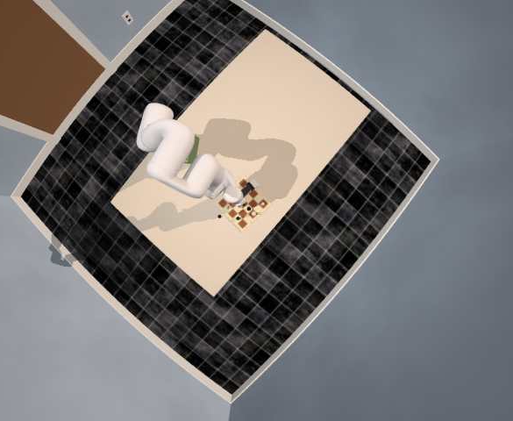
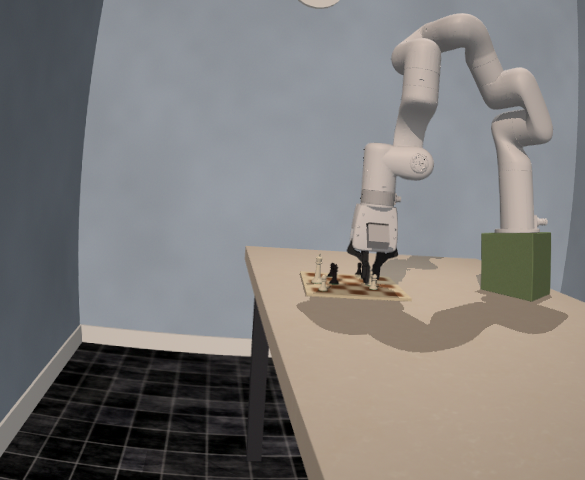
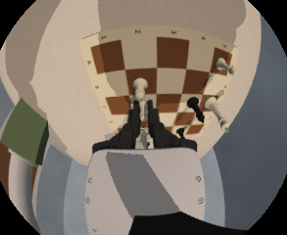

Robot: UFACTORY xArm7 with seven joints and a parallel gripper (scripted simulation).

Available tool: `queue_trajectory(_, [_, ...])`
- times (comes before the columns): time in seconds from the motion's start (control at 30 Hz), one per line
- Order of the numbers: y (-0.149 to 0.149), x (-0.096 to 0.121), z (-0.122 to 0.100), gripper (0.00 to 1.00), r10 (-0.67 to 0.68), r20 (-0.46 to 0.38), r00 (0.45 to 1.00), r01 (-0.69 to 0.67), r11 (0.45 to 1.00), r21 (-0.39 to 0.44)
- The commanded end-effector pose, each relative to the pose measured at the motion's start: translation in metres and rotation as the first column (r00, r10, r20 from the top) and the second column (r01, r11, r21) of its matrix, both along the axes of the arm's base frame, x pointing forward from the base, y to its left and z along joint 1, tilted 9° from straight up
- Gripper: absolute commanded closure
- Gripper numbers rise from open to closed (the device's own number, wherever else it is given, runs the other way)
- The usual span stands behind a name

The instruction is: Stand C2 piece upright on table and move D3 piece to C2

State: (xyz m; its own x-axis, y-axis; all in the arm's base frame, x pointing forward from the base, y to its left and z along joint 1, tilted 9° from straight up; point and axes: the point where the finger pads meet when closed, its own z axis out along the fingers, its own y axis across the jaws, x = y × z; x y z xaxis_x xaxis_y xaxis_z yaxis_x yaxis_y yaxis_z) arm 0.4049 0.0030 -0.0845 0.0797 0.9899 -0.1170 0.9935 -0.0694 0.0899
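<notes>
Wrist view: hand [image 3: 141,132] clamped on white piece [image 3: 139,94], mid-board [image 3: 172,53].

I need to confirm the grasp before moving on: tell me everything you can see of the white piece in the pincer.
The white piece is a pale figure, mostly hidden by the fingers. It stands upright between the dark fingers of the pincer, which is shut on it; the round head beyond them belongs to another white piece. Its base is hidden, so whether it touches the chessboard cannot be told. It is over the board's middle rows.
</notes>
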Motion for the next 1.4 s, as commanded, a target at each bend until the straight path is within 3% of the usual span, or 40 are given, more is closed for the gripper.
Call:
queue_trajectory(0.0, [0.0,0.001,0.001,1.0,0.0,0.003,1.0,0.0,1.0,0.001])
queue_trajectory(0.27, [0.0,0.001,0.001,1.0,0.0,0.003,1.0,0.0,1.0,0.001])
queue_trajectory(0.3, [0.0,0.001,0.001,0.93,0.0,0.003,1.0,0.0,1.0,0.001])
queue_trajectory(0.43, [0.0,0.001,0.001,0.93,0.0,0.003,1.0,0.0,1.0,0.001])
queue_trajectory(0.47, [0.0,0.001,0.001,0.86,0.0,0.003,1.0,0.0,1.0,0.001])
queue_trajectory(0.53, [0.0,0.001,0.001,0.86,0.0,0.003,1.0,0.0,1.0,0.001])
queue_trajectory(0.57, [0.0,0.001,0.001,0.79,0.0,0.003,1.0,0.0,1.0,0.001])
queue_trajectory(0.73, [0.0,0.001,0.001,0.73,0.0,0.003,1.0,0.0,1.0,0.001])
queue_trajectory(0.77, [0.0,0.001,0.001,0.66,0.0,0.003,1.0,0.0,1.0,0.001])
queue_trajectory(1.2, [0.0,0.001,0.002,0.66,0.0,0.003,1.0,0.0,1.0,0.001])
queue_trajectory(1.37, [0.002,0.0,0.015,0.66,0.0,0.003,1.0,0.0,1.0,0.001])
